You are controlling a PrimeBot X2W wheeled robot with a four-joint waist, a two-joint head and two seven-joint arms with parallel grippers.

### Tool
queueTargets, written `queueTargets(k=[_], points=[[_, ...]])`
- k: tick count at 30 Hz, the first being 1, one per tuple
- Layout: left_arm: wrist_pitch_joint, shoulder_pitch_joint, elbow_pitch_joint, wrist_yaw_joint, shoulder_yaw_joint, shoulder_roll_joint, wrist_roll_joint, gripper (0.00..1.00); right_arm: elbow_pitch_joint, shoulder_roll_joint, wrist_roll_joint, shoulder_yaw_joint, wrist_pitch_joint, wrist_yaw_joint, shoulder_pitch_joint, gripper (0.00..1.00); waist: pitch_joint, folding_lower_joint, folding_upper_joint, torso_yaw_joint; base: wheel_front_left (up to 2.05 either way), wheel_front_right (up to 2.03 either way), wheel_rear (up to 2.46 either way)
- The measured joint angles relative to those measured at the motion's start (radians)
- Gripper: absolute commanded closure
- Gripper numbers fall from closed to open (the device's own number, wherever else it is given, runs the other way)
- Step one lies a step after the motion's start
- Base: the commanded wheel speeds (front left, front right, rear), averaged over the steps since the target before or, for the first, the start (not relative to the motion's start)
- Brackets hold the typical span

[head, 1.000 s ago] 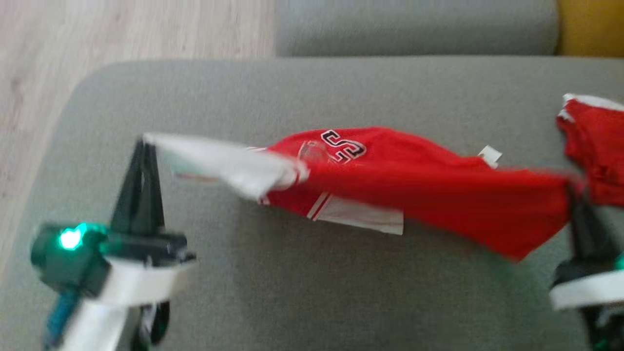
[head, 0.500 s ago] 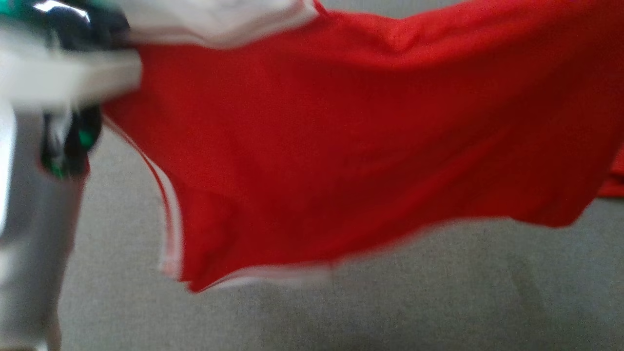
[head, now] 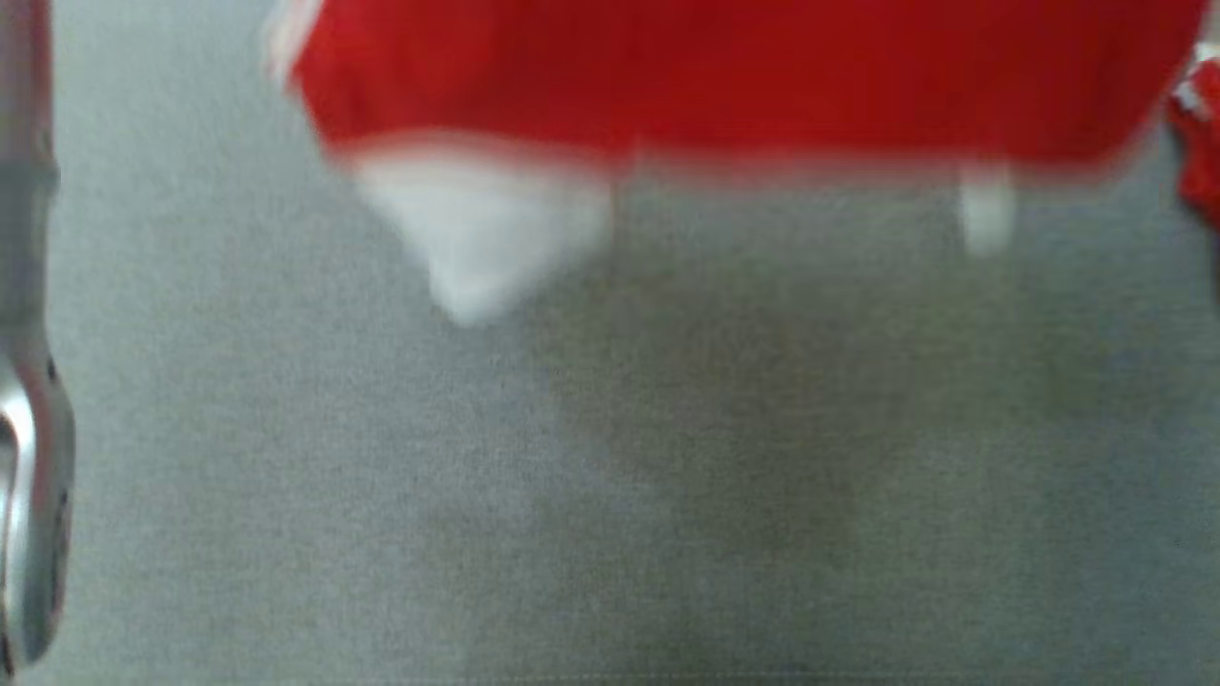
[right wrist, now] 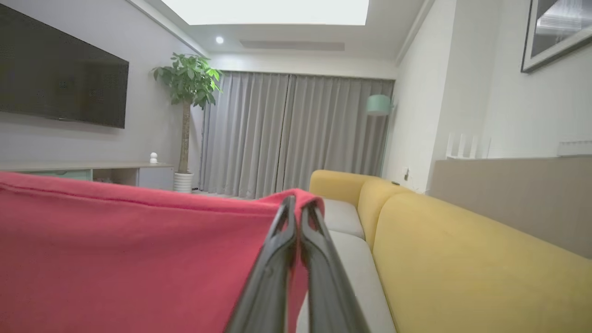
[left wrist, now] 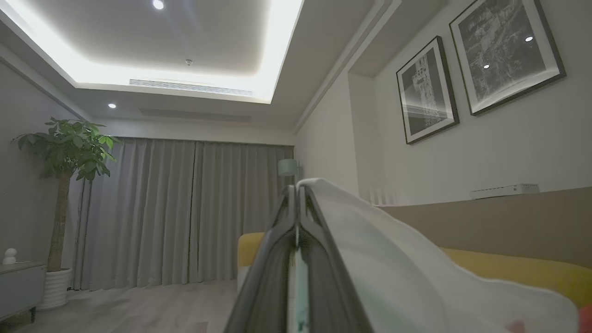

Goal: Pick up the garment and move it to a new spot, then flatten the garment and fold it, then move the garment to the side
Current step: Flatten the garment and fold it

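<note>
- Two grippers are each pinched fully shut on cloth: the left gripper (left wrist: 296, 190) has its dark fingers together on a white edge of the garment (left wrist: 397, 263), and the right gripper (right wrist: 299, 203) clamps a red edge of it.
- Between them the garment hangs stretched in the air. In the blurred head view its red body spans the top, with a white panel (head: 477, 229) drooping from the lower hem.
- Under it lies a grey cushion (head: 610, 457) of woven fabric, with a soft shadow darkening its middle.
- One pale forearm (head: 24, 429) runs down the left edge of the head view, and a second red cloth (head: 1199, 143) shows at the right edge.
- Past the right gripper a yellow sofa (right wrist: 453, 259) with grey seat pads (right wrist: 342, 217) runs away along the wall.
- Farther off are a pale wood floor (left wrist: 152, 305), a potted plant (left wrist: 69, 152) and full-length grey curtains (left wrist: 185, 208).
- On the walls hang a dark television (right wrist: 60, 88) and two framed pictures (left wrist: 428, 90), and a lit ceiling recess (left wrist: 185, 41) glows overhead.
</note>
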Motion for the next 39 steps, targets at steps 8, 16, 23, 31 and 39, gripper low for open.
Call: queueTargets(k=[8,16,23,31,39], points=[[-0.071,-0.099,0.093,-0.023,-0.082,-0.015,-0.031,1.0,0.129,-0.033,-0.001,0.075,-0.09,0.0,-0.113,1.0,0.102,-0.0003,0.0,0.035,0.0,0.0,0.0],[-0.091,0.181,-0.038,-0.03,-0.256,0.093,-0.07,1.0,0.165,-0.068,0.095,0.166,-0.115,0.0,0.013,1.0,0.126,-0.0003,0.0,0.058,0.0,0.0,0.0],[-0.094,0.618,-0.212,-0.019,-0.295,0.178,-0.072,1.0,0.147,-0.131,0.22,0.235,-0.16,0.0,0.368,1.0,0.073,-0.0006,0.0001,0.065,0.0,0.0,0.0],[-0.089,1.111,-0.455,0.093,-0.341,0.303,-0.087,1.0,0.037,-0.162,0.287,0.169,-0.215,0.0,0.762,1.0,-0.029,-0.0009,0.0001,0.06,0.0,0.0,0.0],[-0.026,1.382,-0.678,0.206,-0.364,0.384,-0.13,1.0,-0.103,-0.159,0.281,0.046,-0.221,0.0,1.088,1.0,-0.092,-0.001,0.0001,0.061,0.0,0.0,0.0]])
